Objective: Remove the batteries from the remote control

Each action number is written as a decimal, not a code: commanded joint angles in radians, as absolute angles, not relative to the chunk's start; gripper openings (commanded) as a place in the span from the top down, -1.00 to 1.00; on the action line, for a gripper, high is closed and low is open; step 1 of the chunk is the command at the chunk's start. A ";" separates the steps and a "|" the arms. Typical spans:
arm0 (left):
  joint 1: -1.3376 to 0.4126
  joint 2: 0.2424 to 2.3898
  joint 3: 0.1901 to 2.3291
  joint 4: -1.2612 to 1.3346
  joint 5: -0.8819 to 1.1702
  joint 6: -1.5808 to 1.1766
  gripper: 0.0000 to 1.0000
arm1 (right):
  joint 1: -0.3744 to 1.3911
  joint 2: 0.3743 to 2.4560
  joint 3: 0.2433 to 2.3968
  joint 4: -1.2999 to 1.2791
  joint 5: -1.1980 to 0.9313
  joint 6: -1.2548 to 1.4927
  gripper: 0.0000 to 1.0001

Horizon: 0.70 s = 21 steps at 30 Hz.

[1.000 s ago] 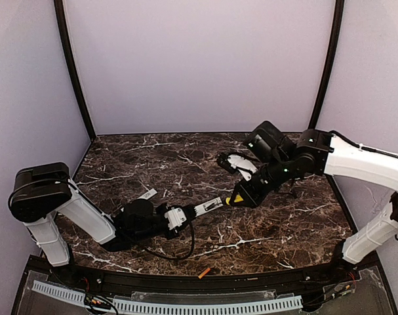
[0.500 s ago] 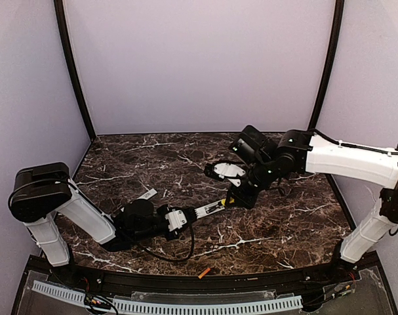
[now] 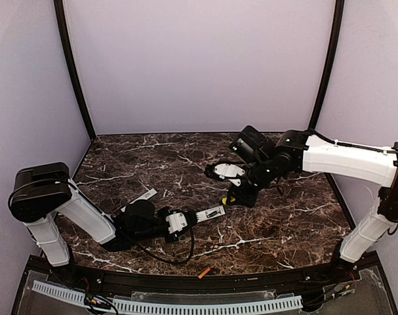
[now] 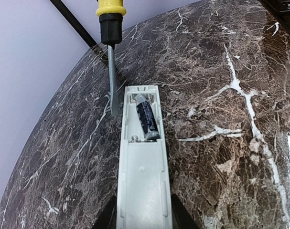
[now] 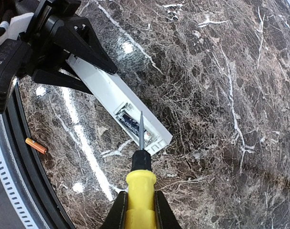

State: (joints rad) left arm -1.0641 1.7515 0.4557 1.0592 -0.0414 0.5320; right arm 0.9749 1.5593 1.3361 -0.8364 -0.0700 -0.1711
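**Item 1.** Long, slim white-and-silver remote control [image 3: 208, 212], held back-up above the dark veined marble table [image 3: 284, 223]. We find its battery bay uncovered. The left gripper [image 3: 185, 216] clamps the remote control's near end between black fingers [image 5: 80, 38].

**Item 2.** Small dark cylindrical battery [image 4: 147, 119], seated in the remote control's open bay. The slot alongside it looks empty to us.

**Item 3.** Small orange cylindrical battery [image 3: 203, 272], well apart from the remote control, at the table's near edge.

**Item 4.** Yellow-handled screwdriver [image 5: 140, 191] with a grey flat blade, gripped by its handle in the closed right gripper [image 5: 140, 212]. The blade tip sits just beside the remote control's open bay. We cannot tell whether it touches.

**Item 5.** Thin flat whitish cover strip [image 3: 146, 195], lying apart from the remote control, beyond the left arm.

**Progress.** We judge the cover removed and one cell out. The dark battery remains to be levered free.

**Views compared.**
- The left wrist view best shows the bay's interior and its contacts.
- The right wrist view best shows the left fingers on the remote control together with the orange battery.
- The top view alone shows the cover strip and both arms.
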 commanded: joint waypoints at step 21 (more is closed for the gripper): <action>-1.071 1.754 0.473 1.035 -0.033 0.580 0.99 | 0.917 1.667 1.369 -0.896 -0.178 -0.283 1.00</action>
